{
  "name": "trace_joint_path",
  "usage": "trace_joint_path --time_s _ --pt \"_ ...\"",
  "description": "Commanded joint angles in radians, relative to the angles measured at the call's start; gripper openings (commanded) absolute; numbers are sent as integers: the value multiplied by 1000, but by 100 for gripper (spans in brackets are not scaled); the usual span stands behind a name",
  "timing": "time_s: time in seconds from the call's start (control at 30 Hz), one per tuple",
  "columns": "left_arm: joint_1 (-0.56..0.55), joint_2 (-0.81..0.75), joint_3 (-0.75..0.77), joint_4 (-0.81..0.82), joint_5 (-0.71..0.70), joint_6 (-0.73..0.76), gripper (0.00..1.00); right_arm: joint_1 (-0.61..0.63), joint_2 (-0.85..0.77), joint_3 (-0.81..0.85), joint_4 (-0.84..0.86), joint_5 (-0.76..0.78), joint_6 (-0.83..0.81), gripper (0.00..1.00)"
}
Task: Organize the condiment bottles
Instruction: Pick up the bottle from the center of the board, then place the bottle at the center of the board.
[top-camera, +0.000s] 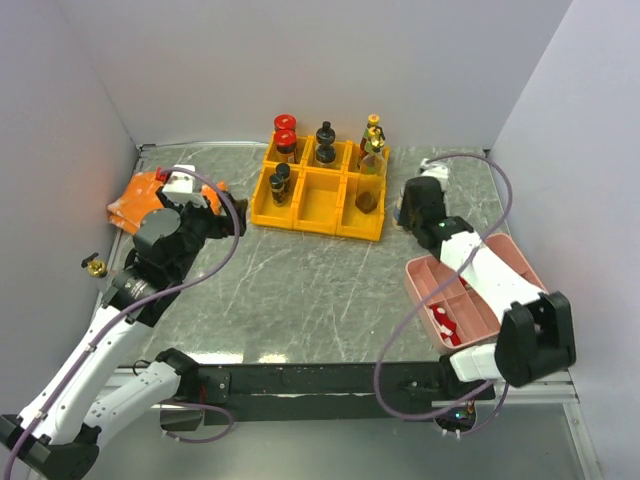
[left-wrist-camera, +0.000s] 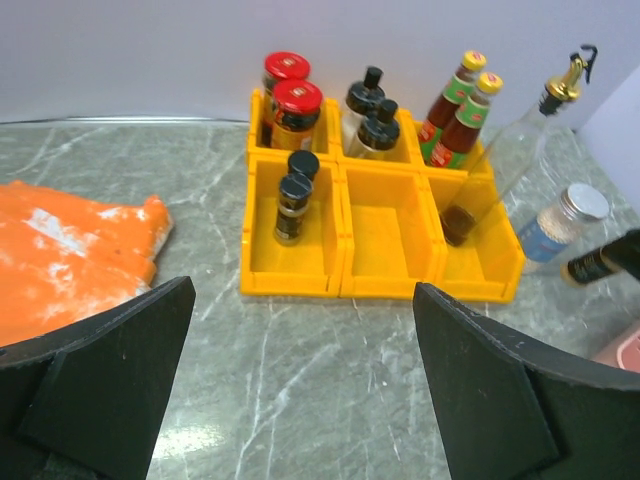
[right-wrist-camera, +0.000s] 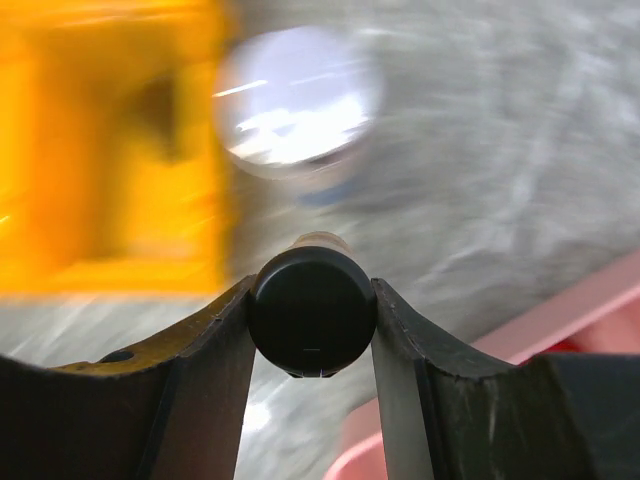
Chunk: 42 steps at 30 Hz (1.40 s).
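Between the fingers of the right gripper (right-wrist-camera: 312, 300) sits a black-capped bottle (right-wrist-camera: 312, 328), pressed from both sides, close to the pink tray (top-camera: 430, 280). Just behind it stands what seems to be a silver-capped jar (right-wrist-camera: 300, 100), blurred, on the table beside the yellow bins (left-wrist-camera: 380, 285). The left gripper (left-wrist-camera: 303, 330) hangs with jaws wide and holds nothing. Farther back, a tall clear bottle (left-wrist-camera: 515, 145) stands in the front right bin, and red-capped jars (left-wrist-camera: 290, 100) fill the back left one.
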Motion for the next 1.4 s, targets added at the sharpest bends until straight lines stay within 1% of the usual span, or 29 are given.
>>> trace_joint_path --time_s 0.0,0.1,0.13,0.2,0.23,0.3,0.33,0.47,0.5,0.6,0.77,0.87,0.97,1.0,1.1,1.23,1.3,1.37 --pt "-2 -63 -20 71 -76 7 97 187 -120 51 -85 19 33 34" --pt "-2 -84 -29 83 -103 4 96 280 -125 84 -110 -8 64 34" --pt "-2 -94 -29 83 -114 6 97 336 -117 97 -87 -40 70 34" --pt "-2 -101 -35 88 -125 7 96 395 -97 107 -58 -70 92 34" --pt "-2 -107 -38 91 -133 7 97 451 -60 133 -47 -79 99 34" --pt "-1 -114 -44 97 -148 10 96 502 16 162 -37 -77 110 35" --pt "-1 -120 -46 97 -151 10 96 553 45 199 -35 -64 112 36" --pt "-2 -126 -49 97 -163 10 96 633 203 297 -50 -27 113 37" --pt "-1 -127 -49 97 -166 10 96 644 255 322 -53 -21 113 37" --pt "-1 -131 -47 99 -166 9 96 676 332 357 -56 -28 113 38" --pt "-2 -131 -46 92 -159 7 96 703 397 348 -14 -54 126 40" --pt "-1 -131 -44 96 -154 10 96 720 411 328 5 -42 133 45" --pt "-1 -129 -41 93 -151 13 96 739 426 321 13 -16 121 53" --pt "-2 -129 -43 91 -148 13 96 745 429 322 13 1 121 58" --pt "-1 -134 -43 95 -140 13 96 751 435 318 11 7 119 65" --pt "2 -131 -38 89 -133 4 97 757 428 324 -1 -5 113 71" --pt "5 -132 -27 86 -111 -22 96 762 409 339 -29 4 113 72" --pt "5 -135 -17 77 -65 -48 96 766 357 336 -44 4 113 72"
